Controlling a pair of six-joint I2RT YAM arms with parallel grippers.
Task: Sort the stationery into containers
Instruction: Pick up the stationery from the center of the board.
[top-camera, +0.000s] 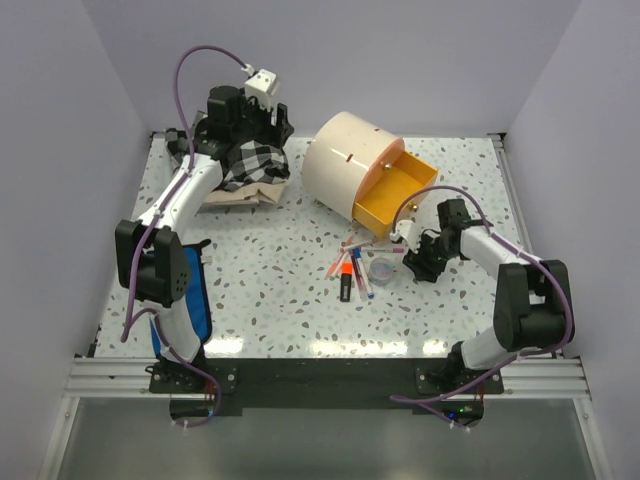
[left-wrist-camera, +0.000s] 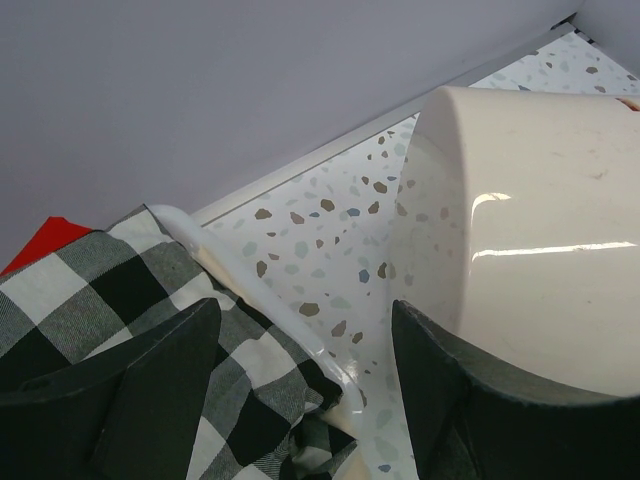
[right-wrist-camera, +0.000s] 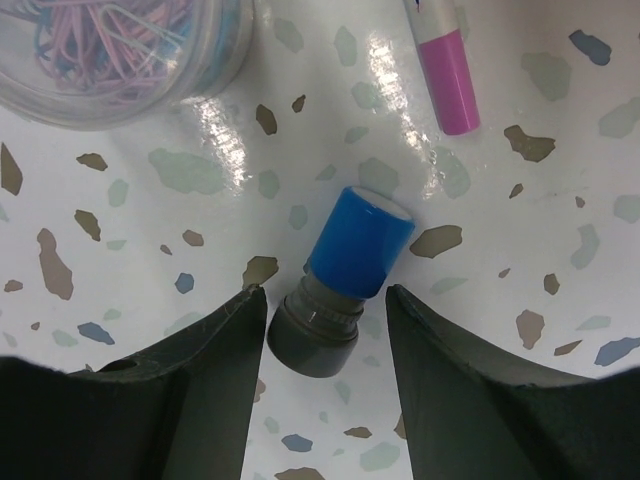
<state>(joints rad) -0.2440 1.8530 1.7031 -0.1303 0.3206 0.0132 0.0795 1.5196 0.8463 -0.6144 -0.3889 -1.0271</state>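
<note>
The cream drum-shaped cabinet (top-camera: 345, 160) lies at the back middle with one orange drawer (top-camera: 398, 190) pulled open. Pens and an orange-and-black highlighter (top-camera: 353, 264) lie in a loose cluster in front of it. The clear round pot (top-camera: 382, 268) holds coloured paper clips (right-wrist-camera: 110, 50). My right gripper (top-camera: 415, 262) is open and low over the table. Its fingers (right-wrist-camera: 215, 370) straddle a small grey cylinder with a blue cap (right-wrist-camera: 345, 270) without touching it. A pink pen end (right-wrist-camera: 447, 75) lies beyond. My left gripper (left-wrist-camera: 300, 320) is open over the checked cloth (left-wrist-camera: 130, 300), beside the cabinet wall (left-wrist-camera: 520, 230).
The black-and-white checked cloth pile (top-camera: 250, 165) sits at the back left on a beige sheet (top-camera: 245, 198). A blue case lies on the table beside the left arm's lower link. Lilac walls close the back and sides. A rail runs along the right table edge (top-camera: 515, 190).
</note>
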